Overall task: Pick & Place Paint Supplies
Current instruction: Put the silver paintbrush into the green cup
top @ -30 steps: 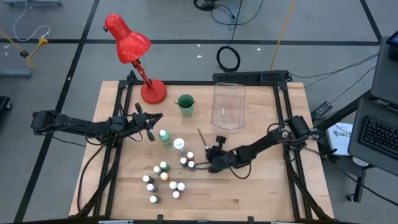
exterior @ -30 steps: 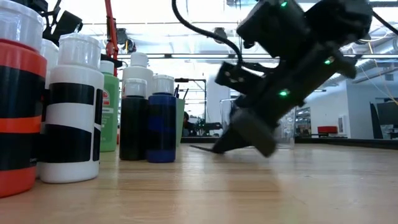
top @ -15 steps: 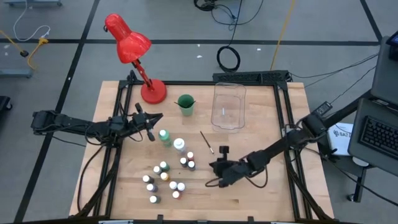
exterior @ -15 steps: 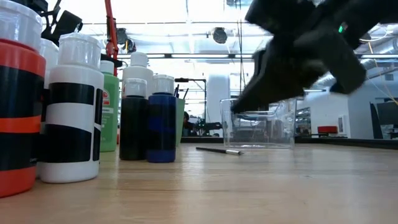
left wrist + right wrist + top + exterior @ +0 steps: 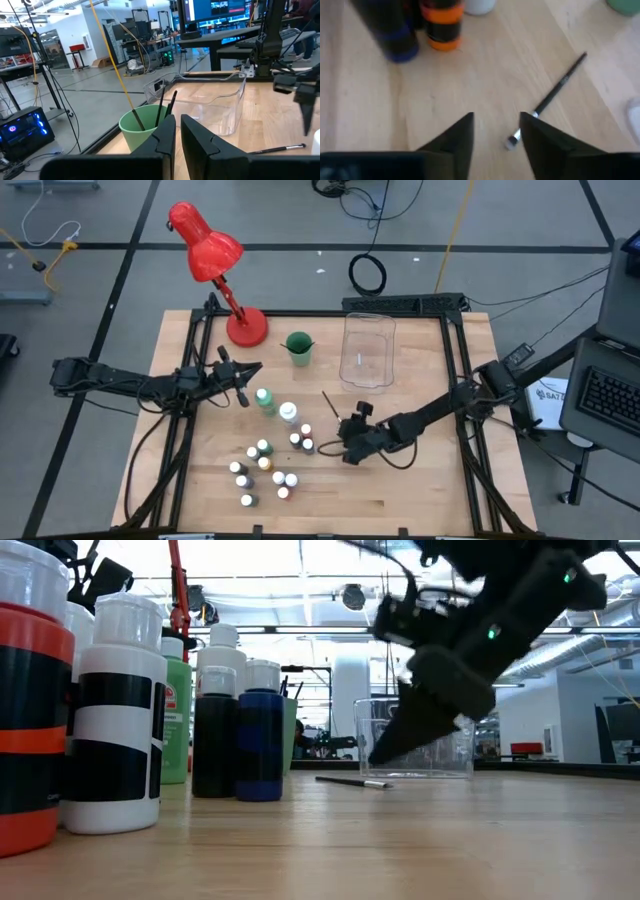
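While our right claw (image 5: 347, 448) hovers spread above the wooden desk (image 5: 420, 490), the thin dark-handled brush (image 5: 331, 408) lies free just beyond; our left claw (image 5: 243, 383) waits pressed together at far left.

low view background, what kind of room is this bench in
Likely a robotics lab or open workshop, not a home or art studio. Beyond the wooden table run exposed ceiling ducts; the left wrist view shows a polished concrete floor, a large monitor on a desk, and a lit computer tower.
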`<state>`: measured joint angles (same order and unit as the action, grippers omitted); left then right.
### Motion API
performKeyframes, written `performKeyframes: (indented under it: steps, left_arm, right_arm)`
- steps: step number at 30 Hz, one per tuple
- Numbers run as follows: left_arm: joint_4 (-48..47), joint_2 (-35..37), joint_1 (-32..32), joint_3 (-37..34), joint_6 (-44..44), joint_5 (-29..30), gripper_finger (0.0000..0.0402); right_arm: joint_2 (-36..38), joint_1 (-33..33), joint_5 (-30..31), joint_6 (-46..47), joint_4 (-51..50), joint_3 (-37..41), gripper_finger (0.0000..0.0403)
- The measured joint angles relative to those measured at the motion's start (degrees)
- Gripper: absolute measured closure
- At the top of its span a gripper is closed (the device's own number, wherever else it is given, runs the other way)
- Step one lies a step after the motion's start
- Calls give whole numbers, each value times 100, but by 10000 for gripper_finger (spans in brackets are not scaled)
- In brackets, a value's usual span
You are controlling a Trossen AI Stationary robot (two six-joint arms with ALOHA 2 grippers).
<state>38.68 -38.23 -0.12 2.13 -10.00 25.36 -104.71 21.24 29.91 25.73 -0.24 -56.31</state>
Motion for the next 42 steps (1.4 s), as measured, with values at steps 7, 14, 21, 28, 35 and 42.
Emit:
performKeyframes:
  steps: [7, 14, 21, 28, 35, 42]
  left_arm:
    - [2, 1, 0, 0, 15, 0, 369]
    - [3, 0, 0, 0, 14, -12, 369]
    - [3, -1, 2, 0, 24, -30, 369]
    - [4, 1, 2, 0, 27, -31, 369]
    - [4, 1, 2, 0, 2, -35, 369]
    - [12, 0, 2, 0, -8, -37, 369]
  right_arm:
    - [-239, -218, -3, 522, -247, 9, 174]
    - [-312, -341, -2, 733, -87, 184, 208]
    - [-308, -368, -338, 749, -85, 282, 304]
    - [-313, -360, -520, 209, -127, 290, 392]
    - [-191, -159, 41, -268, -110, 308, 398]
    - [386, 198, 891, -712, -180, 306, 402]
